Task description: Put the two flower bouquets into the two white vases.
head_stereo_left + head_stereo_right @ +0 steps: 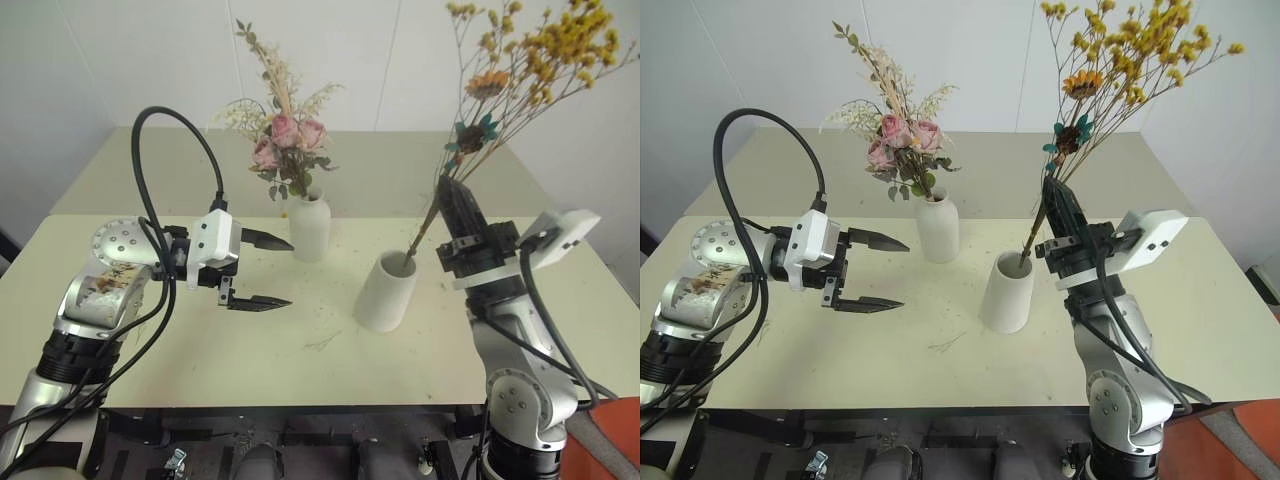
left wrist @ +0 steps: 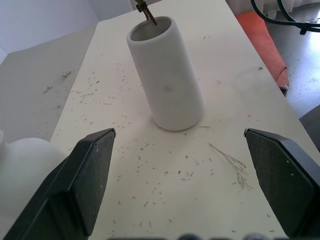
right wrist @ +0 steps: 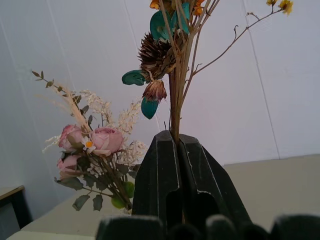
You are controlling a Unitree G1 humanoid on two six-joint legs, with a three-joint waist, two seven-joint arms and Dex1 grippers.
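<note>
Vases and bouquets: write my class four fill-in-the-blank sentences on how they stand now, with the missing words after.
1. The rose bouquet stands in the ___ vase.
2. The right pincer is shut on the stems of the ___ bouquet.
3. Those stems' lower ends reach into the mouth of the ___ vase.
4. The left pincer holds nothing; its jaws are ___.

Missing words: bottle; yellow; cylinder; open

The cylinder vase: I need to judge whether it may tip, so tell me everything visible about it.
The cylinder vase is matte white, plain and wide-mouthed, standing upright on the cream table. The brown stems of the yellow bouquet, pinched in the shut right gripper, enter its mouth. The bottle vase stands apart from it.
</note>
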